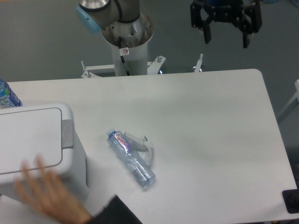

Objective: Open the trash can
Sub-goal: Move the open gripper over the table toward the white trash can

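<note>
1. At the far left edge, a blue-labelled bottle (6, 95) is cut off by the frame; only a sliver shows.
2. The trash can (77, 163) fills the lower left: a white, smooth plastic box with rounded corners, its flat rectangular lid (29, 139) lying closed and a grey push tab (67, 134) on the lid's right edge. Its left part runs out of frame.
3. A blurred human hand (46, 196) with a dark sleeve covers the can's lower front corner.
4. Near the table's middle lies a crushed clear bottle (131, 158), diagonal, with a red-and-white label and crumpled film beside it.
5. The white table (210, 140) is matte with rounded corners.
6. At upper centre stands the arm's base (126, 32), a white column with a light-blue cap.
7. Upper right, the black gripper (225, 39) hangs beyond the table's far edge, fingers spread wide, holding nothing, well apart from the can.
</note>
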